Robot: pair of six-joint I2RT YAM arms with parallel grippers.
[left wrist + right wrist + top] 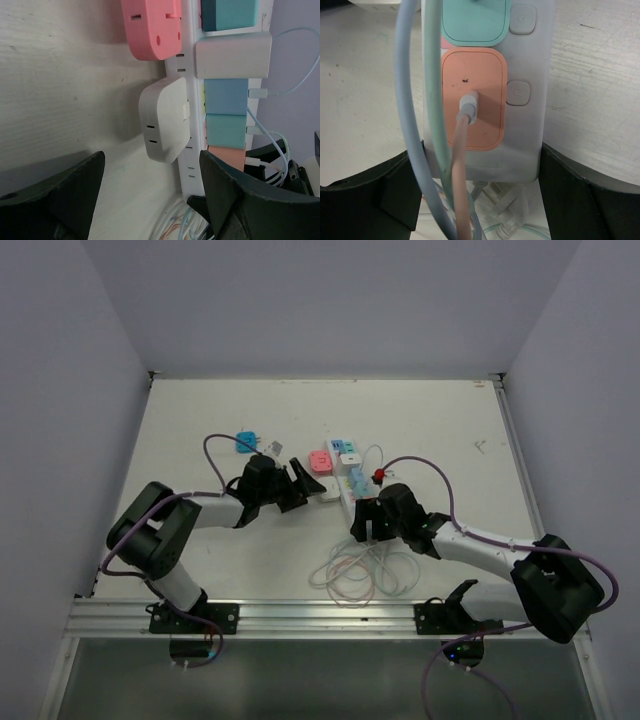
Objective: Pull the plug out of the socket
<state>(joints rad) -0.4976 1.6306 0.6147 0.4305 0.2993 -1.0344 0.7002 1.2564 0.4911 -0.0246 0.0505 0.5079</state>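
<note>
I'm lining the left pincer (150,200), gaping, on the rounded white plastic plug (165,120) side-mounted on the long white socket strip (345,480) mid-desk; right pincer (480,195), open, straddling strip's end. Plug looks light, stiff, smooth; gripping its flat sides.

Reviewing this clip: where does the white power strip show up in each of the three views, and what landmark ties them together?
Top external: the power strip lies mid-table, between the two grippers.
Left wrist: it runs top to bottom, right of centre, a white plug on its left side.
Right wrist: its near end fills the centre, between the open fingers.
Shared landmark: the orange adapter with its cable, clear in both wrist views.
</note>
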